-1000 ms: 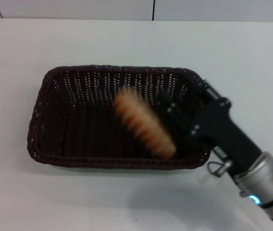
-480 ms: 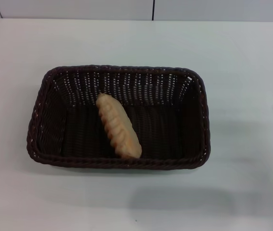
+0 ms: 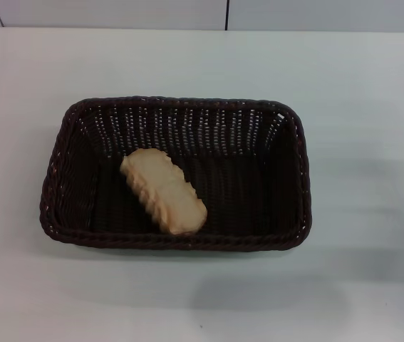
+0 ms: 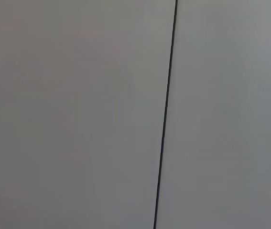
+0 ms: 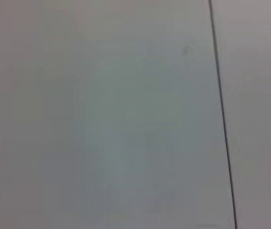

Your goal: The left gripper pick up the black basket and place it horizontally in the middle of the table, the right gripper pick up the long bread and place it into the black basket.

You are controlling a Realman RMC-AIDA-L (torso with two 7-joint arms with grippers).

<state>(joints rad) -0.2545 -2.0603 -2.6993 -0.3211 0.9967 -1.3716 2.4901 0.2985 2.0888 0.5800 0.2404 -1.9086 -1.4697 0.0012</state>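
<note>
Bread (image 3: 163, 191) is in the basket (image 3: 177, 241), and neither gripper shows in any current view, so you can't tell what the fingers are doing; I won't guess. What changed: a second ago the right gripper was over the basket's right side with the bread blurred mid-drop, striped top up. Half a second ago the arm was already gone and the loaf lay on its side. Now it has rolled a bit further toward the basket's left, pale underside up, lying diagonally on the floor of the basket, near the front wall but, as far as I can see, not leaning on the rim. It looks sharp here, so I'd judge it's settling or settled. Basket itself hasn't shifted across the three head frames: long axis left-right, roughly mid-table (image 3: 358, 78), sitting flat. Both wrist cams show only plain grey panels with a dark seam, which suggests both arms are pulled back and pointing away from the work. My read: both halves of the task look done, basket placed and bread inside. Nothing left for you but to confirm the arms are parked. Only residual risk is the loaf rocking a little more; it can't leave the basket from there.
</note>
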